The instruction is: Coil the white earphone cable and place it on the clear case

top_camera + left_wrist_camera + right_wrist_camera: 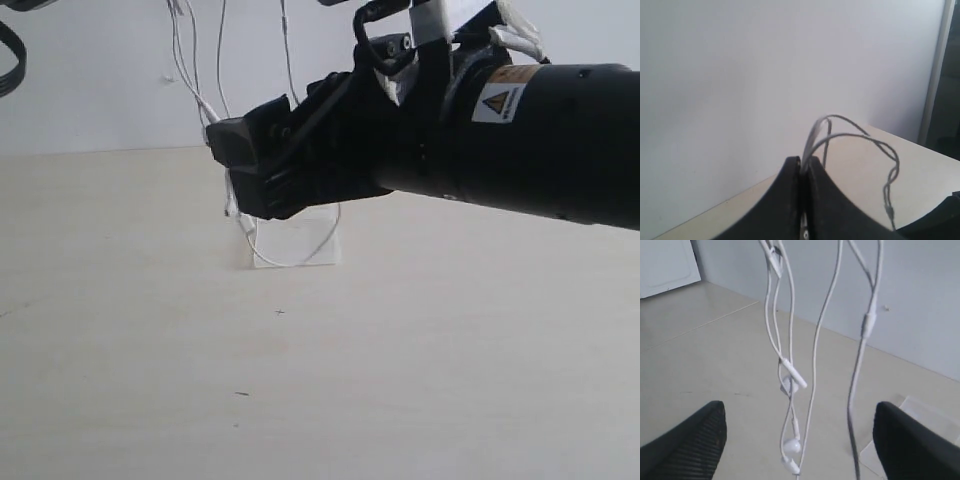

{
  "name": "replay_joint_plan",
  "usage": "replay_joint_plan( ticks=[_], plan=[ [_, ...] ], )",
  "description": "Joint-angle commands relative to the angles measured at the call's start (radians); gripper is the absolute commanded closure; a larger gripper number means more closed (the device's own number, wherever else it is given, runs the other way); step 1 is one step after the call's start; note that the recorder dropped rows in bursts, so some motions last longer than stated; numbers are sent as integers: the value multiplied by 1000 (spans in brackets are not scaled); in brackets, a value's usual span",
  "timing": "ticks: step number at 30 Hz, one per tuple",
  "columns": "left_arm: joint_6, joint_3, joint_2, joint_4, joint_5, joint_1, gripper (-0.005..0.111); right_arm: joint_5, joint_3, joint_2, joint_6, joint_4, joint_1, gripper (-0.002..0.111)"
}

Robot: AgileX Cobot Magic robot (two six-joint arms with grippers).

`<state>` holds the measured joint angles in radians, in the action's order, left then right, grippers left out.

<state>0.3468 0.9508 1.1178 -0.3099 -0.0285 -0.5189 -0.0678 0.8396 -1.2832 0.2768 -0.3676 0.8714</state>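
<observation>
The white earphone cable [815,365] hangs in several loose strands, earbuds dangling, down through the gap between the right gripper's [800,440] widely spread jaws, and as far as I can see it touches neither of them. The left gripper's [801,162] jaws are pressed tight together, pinching the cable, and thin loops arch out past their tips. The clear case [300,245] lies flat on the pale table [400,350] just below and beyond the right jaws, with a low loop of cable sagging by it.
</observation>
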Motion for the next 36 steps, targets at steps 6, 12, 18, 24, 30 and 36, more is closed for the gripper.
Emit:
replay_joint_plan(
  ticks=[6, 12, 18, 24, 30, 36],
  plan=[
    [0, 5, -4, 7, -21, 2, 107, -96, 5, -26, 10, 8, 1, 31],
    [24, 5, 0, 7, -32, 2, 107, -107, 5, -51, -17, 8, 1, 28],
    [45, 5, 24, 7, -33, 2, 107, -123, 5, -74, -25, 4, 1, 16],
    [54, 5, 39, 7, -37, 2, 107, -155, 5, -106, -25, 4, 1, 16],
    [59, 5, 38, 20, -77, 2, 107, -212, 5, -131, -25, 4, 1, 16],
    [98, 5, 54, 33, -115, 0, 107, -278, 5, -131, -25, 4, 1, 16]
  ],
)
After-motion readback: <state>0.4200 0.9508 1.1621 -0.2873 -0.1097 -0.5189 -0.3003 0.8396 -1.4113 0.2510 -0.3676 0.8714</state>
